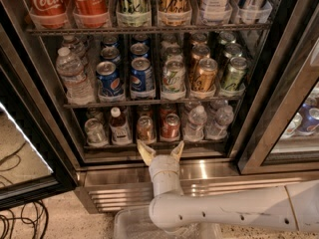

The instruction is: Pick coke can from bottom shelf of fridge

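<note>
Coke can (170,126) is standing upright on the bottom shelf (149,144) of the fridge (164,176), near the middle of the front row. The fridge is filling most of the view, its glass door (30,148) standing open at nine o'clock. The gripper (160,152) is hovering just outside that wire surface's steel edge, at about six o'clock from the can. Its fingers (145,153) are spreading wide in a V, released and grasping nothing. A copper-brown can (145,129) is sitting just beside the red one at nine o'clock, with a small bottle (119,128) beyond it. Speckled floor (55,218) and black cables (20,223) are showing at seven o'clock.
</note>
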Robot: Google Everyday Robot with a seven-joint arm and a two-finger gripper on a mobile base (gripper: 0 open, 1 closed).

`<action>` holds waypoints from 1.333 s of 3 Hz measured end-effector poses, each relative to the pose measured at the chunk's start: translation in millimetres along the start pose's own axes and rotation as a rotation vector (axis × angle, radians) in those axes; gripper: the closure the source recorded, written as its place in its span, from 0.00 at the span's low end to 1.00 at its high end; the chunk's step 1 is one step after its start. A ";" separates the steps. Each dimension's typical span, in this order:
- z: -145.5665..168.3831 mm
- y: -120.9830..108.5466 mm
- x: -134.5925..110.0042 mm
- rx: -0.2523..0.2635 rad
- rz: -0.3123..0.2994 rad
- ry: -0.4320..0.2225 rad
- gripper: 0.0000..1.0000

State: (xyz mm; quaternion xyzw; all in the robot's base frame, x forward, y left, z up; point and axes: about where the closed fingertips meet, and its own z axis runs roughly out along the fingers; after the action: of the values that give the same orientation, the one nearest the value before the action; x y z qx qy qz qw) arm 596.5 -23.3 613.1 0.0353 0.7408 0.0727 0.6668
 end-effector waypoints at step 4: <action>14.8 -17.4 -8.7 0.110 -0.129 -0.104 0.20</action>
State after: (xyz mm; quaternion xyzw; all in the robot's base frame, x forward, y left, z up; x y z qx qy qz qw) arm 612.8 -41.0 617.5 0.0280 0.7088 -0.0130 0.7047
